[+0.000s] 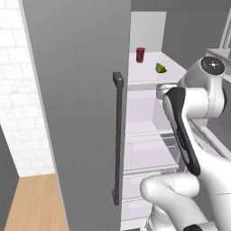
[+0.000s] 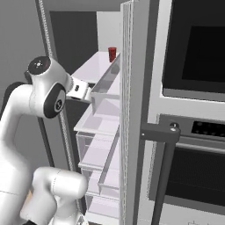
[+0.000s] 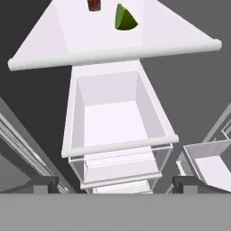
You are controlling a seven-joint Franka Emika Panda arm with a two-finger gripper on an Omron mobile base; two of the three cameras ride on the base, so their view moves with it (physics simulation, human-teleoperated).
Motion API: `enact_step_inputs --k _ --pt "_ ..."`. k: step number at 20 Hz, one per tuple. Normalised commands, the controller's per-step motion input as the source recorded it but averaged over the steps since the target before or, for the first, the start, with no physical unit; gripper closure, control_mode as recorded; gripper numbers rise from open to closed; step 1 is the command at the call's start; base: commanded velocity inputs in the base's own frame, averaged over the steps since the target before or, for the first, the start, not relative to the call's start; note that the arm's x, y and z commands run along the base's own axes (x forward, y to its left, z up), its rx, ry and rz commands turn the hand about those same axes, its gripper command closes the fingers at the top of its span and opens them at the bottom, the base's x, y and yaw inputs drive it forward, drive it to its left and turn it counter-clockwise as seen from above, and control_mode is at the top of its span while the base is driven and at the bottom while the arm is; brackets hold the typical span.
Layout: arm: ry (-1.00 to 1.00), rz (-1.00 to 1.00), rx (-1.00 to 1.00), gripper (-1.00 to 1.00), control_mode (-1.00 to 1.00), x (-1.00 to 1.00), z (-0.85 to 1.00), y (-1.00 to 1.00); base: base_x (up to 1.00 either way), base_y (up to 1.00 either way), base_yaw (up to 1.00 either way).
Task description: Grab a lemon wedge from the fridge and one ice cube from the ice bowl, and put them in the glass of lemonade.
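The fridge (image 1: 76,103) stands open, its white shelves showing. The lemon wedge (image 1: 160,68), small and yellow-green, lies on the top shelf (image 3: 113,54); the hand view has the lemon wedge (image 3: 124,19) near its top edge. My gripper (image 3: 115,184) is open, its fingertips (image 3: 43,184) far apart with nothing between them. It hangs in front of the shelf's edge, below and short of the wedge, over a clear drawer (image 3: 113,117). From the right, the hand (image 2: 81,90) reaches into the fridge at shelf height. The ice cube, ice bowl and glass of lemonade are out of view.
A dark-red cup (image 1: 140,54) stands on the same shelf behind the wedge, also seen as the cup (image 2: 112,54). The grey fridge door with its dark bar handle (image 1: 118,135) is at my left. The other door's bins (image 2: 107,94) and a wall oven (image 2: 193,66) close off the right.
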Motion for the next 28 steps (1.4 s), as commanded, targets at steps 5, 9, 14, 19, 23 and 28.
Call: enact_step_inputs --k 5,9,14,19,23,28 --pt "0.0 0.0 -0.07 -1.0 -1.0 0.39 0.08 -0.11 0.0 0.0 0.0" --pt "0.0 0.0 -0.04 -1.0 -1.0 0.28 0.05 -0.2 0.0 0.0 0.0" --pt "-0.01 0.0 -0.01 -1.0 -1.0 0.24 0.08 -0.11 0.0 0.0 0.0" --pt "0.0 0.0 0.0 -1.0 -1.0 0.29 0.01 0.0 0.0 0.0 0.0" --pt "-0.01 0.0 0.0 -1.0 -1.0 0.4 0.02 -0.05 0.0 0.0 0.0" --pt "-0.01 0.0 0.0 -1.0 -1.0 0.37 0.07 -0.15 0.0 0.0 0.0"
